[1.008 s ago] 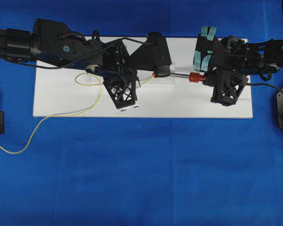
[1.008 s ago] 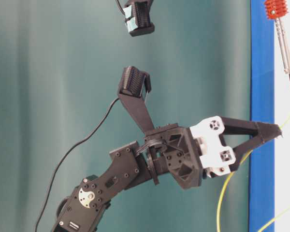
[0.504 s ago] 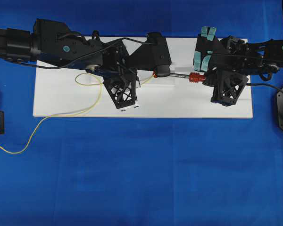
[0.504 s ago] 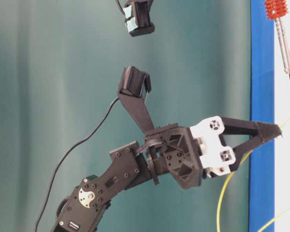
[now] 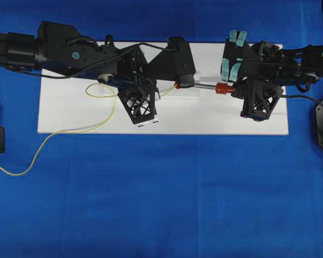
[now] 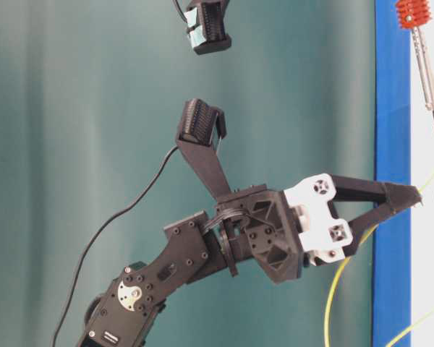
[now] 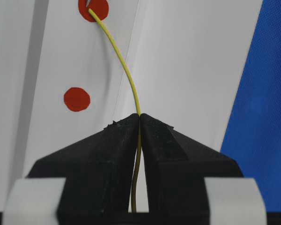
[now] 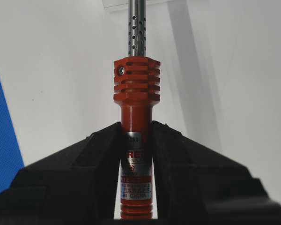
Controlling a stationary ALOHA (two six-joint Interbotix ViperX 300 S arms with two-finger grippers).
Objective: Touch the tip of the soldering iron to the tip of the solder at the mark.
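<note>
Basically left gripper [image 7: 139,117] pinches the solder [image 7: 126,75] short, aiming its tip onto upper-left red mark [image 7: 93,8]; right gripper [image 8: 136,129] clamps soldering iron [image 8: 136,93] by handle, shaft pointing top-centre.

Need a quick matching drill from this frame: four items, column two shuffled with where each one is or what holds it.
Column one:
1. soldering iron
2. solder
3. white board
4. blue cloth

Column two:
A. covers the table under everything
B. pinched in the left gripper
C. lies on the cloth, carries red dots
D. handle clamped in the right gripper

Pairs: 1-D, 2-B, 3-C, 4-A
</note>
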